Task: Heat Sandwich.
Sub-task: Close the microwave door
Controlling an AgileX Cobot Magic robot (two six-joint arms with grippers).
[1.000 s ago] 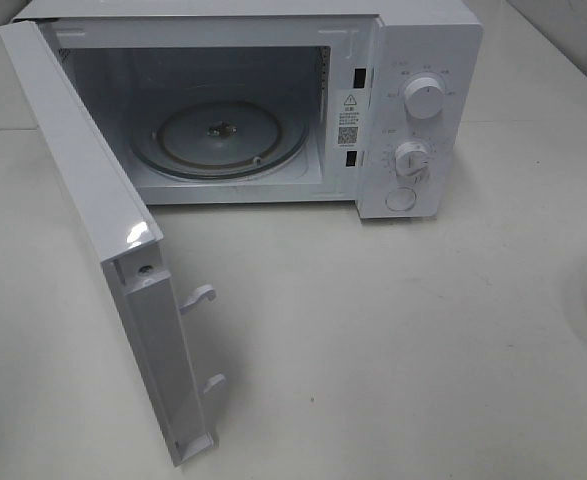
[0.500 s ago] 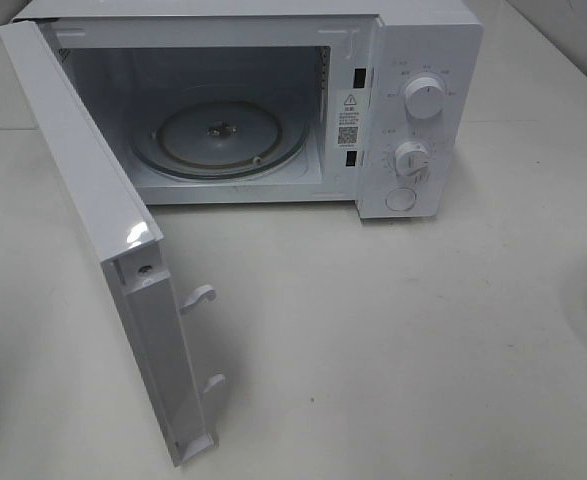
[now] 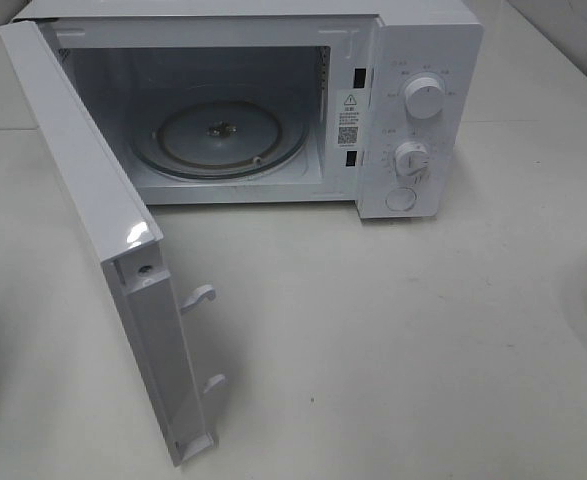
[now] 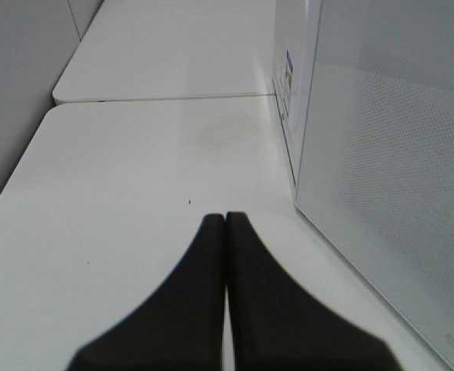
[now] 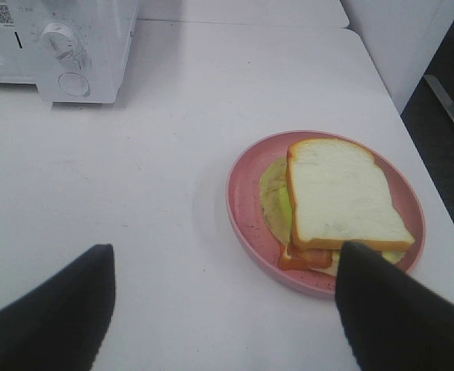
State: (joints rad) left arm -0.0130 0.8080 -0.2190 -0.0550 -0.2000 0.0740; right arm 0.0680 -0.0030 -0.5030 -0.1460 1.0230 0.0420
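Sandwich (image 5: 343,197) sits on a round pink plate (image 5: 242,197) on the white worktop (image 3: 393,330), well off to the right of the microwave (image 3: 413,60), whose door (image 3: 93,230) hangs wide open on its left-hand hinge. From the high camera only a sliver of the plate shows at the right edge. My right gripper (image 5: 219,309) hovers near the plate with its jaws spread wide and holding nothing; my left gripper (image 4: 225,232) has its jaws pressed together on nothing, moving in beside the outer face of the open door. I judge the step in hand to be pushing the open microwave door from its outer side with the left arm. To pick up the plate well later I would come in low and pinch the raised plate rim on the side nearest me, one jaw over and one under, keeping clear of the bread, then carry it level so the stack does not slide. The bread looks soft and pale with an orange-brown crust; green lettuce and something red poke out between the slices. The plate looks smooth, hard and shallow with an upturned lip. Inside the microwave cavity a round glass turntable (image 3: 218,135) lies bare. Two white round knobs (image 3: 423,100) and a button sit on the glossy control panel.
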